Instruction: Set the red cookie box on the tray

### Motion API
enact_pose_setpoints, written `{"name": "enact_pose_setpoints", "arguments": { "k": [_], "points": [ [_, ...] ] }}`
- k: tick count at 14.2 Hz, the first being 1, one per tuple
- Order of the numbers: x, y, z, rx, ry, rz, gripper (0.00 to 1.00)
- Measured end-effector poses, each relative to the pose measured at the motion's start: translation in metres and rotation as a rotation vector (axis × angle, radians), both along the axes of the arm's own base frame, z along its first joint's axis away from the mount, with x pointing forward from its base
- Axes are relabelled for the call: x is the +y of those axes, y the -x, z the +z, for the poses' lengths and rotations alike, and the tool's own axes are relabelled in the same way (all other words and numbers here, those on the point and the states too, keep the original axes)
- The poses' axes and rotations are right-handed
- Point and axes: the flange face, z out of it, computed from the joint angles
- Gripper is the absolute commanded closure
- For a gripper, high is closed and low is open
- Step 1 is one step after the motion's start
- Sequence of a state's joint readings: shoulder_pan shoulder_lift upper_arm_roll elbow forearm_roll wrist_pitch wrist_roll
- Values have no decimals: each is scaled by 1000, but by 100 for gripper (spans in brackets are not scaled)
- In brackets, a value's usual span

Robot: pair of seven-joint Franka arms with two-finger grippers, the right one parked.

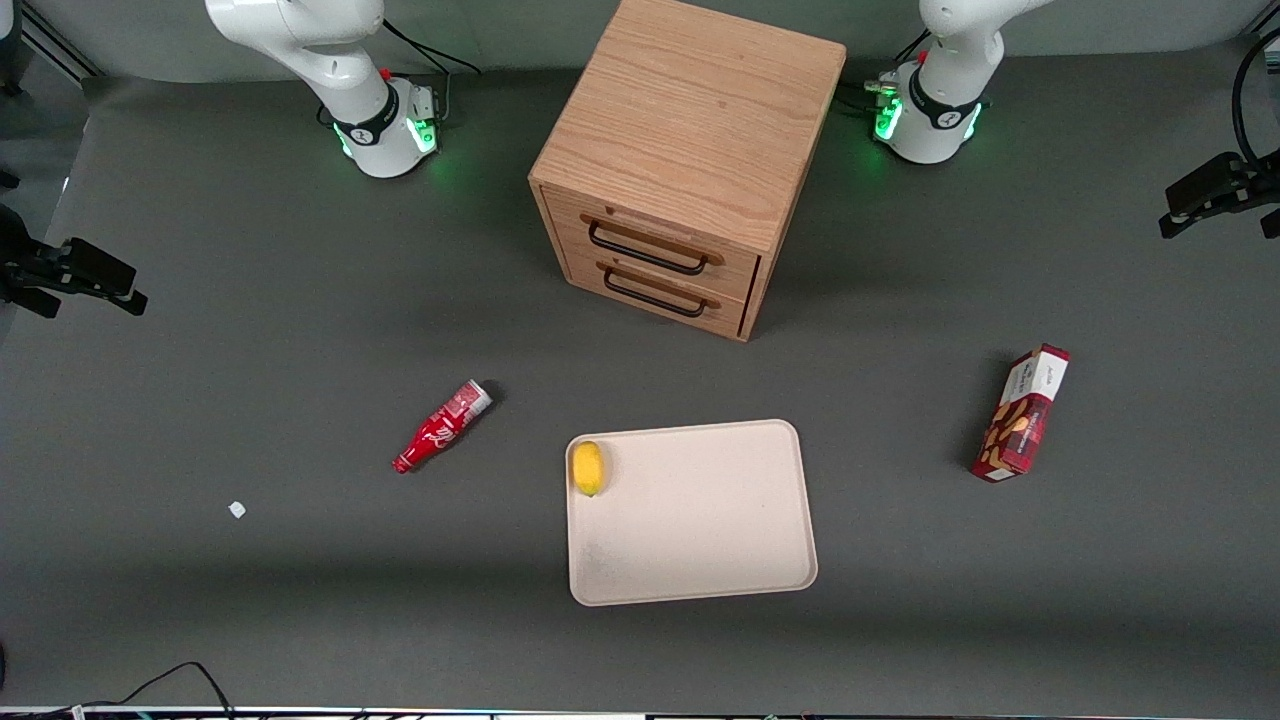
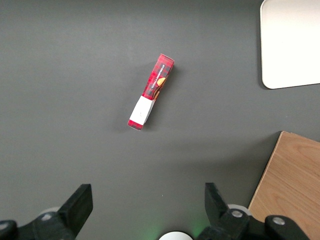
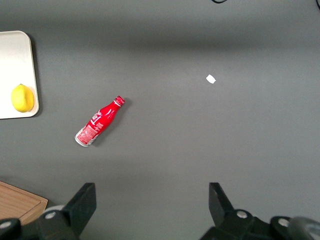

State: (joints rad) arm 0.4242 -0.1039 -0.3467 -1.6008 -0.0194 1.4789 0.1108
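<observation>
Dark grey matting covers the whole table (image 1: 250, 620), and nothing on it has been taken up yet. High above it hangs the left arm's gripper (image 2: 147, 207), its two black fingers (image 2: 80, 202) spread wide with only bare mat between them, holding nothing. The long slim dark-red cardboard cookie box (image 2: 151, 91) lies flat on the mat, well ahead of the fingertips and skewed to the line between them, its white end panel the nearer end. The flat cream rectangular tray (image 1: 700, 540) with its low rim sits well apart from the box, toward the middle of the table; a small yellow lemon (image 1: 588, 467) rests in one corner of it.

I judge the main risk to be that skew. If the fingers come down without turning to span the narrow width, one pad could land on the cardboard and push or spin the box instead of gripping it. A grip near one end might let it droop and slip while carried. A careless release could also knock the lemon.
</observation>
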Motion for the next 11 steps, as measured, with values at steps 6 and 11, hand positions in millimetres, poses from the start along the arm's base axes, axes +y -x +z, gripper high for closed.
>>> {"name": "enact_pose_setpoints", "arguments": {
  "k": [6,11],
  "points": [
    [0,-2,-1,-3,2,-1,0],
    [9,-25,-45,54,24,-5,0]
  ]
}}
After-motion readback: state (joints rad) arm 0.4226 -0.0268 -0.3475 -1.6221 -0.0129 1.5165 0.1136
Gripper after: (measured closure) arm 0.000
